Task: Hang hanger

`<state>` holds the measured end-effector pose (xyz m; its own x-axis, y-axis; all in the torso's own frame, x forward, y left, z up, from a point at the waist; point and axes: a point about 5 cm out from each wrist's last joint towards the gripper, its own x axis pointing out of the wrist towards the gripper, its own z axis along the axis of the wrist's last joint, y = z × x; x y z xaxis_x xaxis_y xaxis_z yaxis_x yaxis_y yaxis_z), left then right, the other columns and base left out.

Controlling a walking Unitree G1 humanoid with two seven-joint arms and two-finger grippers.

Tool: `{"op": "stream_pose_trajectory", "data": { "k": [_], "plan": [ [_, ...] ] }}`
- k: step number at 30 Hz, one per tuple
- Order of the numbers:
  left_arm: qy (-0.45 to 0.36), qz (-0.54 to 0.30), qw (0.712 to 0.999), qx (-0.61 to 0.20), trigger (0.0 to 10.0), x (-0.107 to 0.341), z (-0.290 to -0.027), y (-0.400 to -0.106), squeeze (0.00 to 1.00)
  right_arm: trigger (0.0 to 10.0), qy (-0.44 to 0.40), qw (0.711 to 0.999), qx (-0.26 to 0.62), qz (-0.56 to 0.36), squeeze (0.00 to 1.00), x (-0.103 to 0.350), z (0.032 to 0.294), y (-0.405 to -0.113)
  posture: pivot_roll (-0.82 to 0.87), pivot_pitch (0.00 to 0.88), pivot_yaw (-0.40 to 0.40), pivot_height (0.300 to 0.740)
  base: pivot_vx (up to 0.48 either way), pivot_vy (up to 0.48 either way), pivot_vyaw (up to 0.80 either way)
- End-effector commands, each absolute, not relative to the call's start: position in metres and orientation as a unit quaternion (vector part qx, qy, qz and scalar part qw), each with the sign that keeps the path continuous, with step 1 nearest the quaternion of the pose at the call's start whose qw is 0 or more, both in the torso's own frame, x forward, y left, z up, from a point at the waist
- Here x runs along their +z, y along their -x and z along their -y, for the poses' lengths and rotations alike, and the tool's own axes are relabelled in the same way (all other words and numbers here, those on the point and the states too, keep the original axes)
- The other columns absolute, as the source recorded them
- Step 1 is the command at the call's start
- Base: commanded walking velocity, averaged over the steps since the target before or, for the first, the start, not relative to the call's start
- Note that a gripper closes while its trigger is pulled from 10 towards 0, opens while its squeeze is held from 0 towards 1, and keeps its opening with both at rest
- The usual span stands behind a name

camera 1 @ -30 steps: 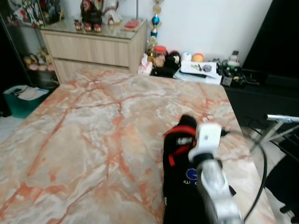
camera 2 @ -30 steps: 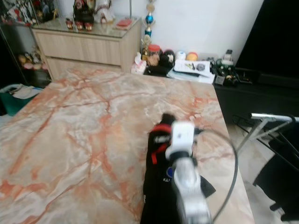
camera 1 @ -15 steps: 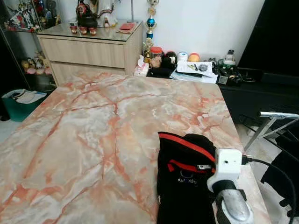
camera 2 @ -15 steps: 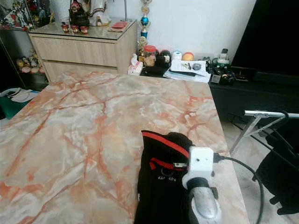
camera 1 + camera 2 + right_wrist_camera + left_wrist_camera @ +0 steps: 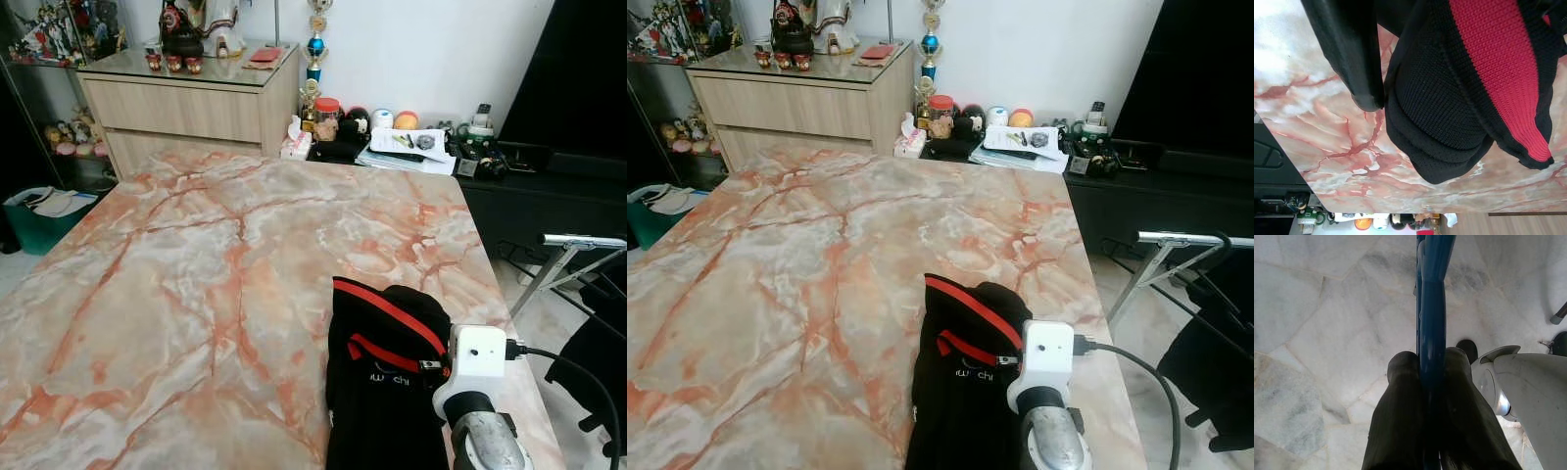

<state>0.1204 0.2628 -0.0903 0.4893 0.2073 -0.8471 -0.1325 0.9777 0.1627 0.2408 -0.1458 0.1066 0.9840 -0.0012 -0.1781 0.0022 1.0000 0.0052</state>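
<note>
A black garment (image 5: 382, 392) with red trim lies on the marble table (image 5: 176, 274) near its right front corner. My right arm's white wrist box (image 5: 477, 354) hovers over the garment's near right part. In the right wrist view the right gripper (image 5: 1464, 63) is open, and the knit black and red fabric (image 5: 1449, 98) bulges between its fingers (image 5: 1352, 54). My left gripper (image 5: 1431, 364) hangs low over a pale tiled floor, shut on a blue hanger (image 5: 1432, 293) that sticks out past its fingertips.
A metal drying-rack rail (image 5: 588, 242) with dark clothes (image 5: 598, 362) stands just right of the table. Beyond the far edge are a wooden sideboard (image 5: 186, 98) and a cluttered low black unit (image 5: 411, 142). A teal bin (image 5: 44, 211) sits on the left.
Over the last second my right arm drew back toward me. The garment went from bunched up under the wrist to lying flatter. The view also shifted slightly.
</note>
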Motion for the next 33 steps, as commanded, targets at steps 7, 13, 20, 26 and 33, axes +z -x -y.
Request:
{"op": "stream_pose_trajectory", "data": {
  "k": [7,13,20,26,33],
  "plan": [
    [-0.039,-0.499,0.86,0.104,10.0,-0.0904,-0.2654,-0.1176,0.0,10.0,-0.013,0.996,0.01,-0.083,1.0,0.1128,0.1408,-0.2391,-0.02,0.0,-0.022,0.74,0.0,0.0,0.0],
    [-0.039,-0.499,0.86,0.105,10.0,-0.0902,-0.2659,-0.1182,0.0,10.0,-0.011,0.996,0.005,-0.085,0.95,0.1122,0.1424,-0.2398,-0.03,0.0,-0.022,0.74,0.0,0.0,0.0],
    [-0.036,-0.498,0.86,0.106,10.0,-0.0902,-0.2656,-0.1184,0.0,10.0,-0.007,0.996,0.002,-0.084,0.0,0.1133,0.1431,-0.2433,-0.02,0.0,-0.024,0.74,0.0,0.0,0.0],
    [-0.034,-0.497,0.861,0.105,10.0,-0.0903,-0.2651,-0.1186,0.0,10.0,-0.008,0.997,0.003,-0.082,0.0,0.1142,0.1422,-0.246,-0.02,0.0,-0.026,0.74,0.0,0.0,0.0],
    [-0.033,-0.497,0.861,0.106,10.0,-0.0903,-0.2649,-0.1188,0.0,10.0,-0.007,0.997,0.005,-0.083,0.0,0.1142,0.1414,-0.2478,-0.02,0.0,-0.027,0.74,0.0,0.0,0.0]
  ]
}}
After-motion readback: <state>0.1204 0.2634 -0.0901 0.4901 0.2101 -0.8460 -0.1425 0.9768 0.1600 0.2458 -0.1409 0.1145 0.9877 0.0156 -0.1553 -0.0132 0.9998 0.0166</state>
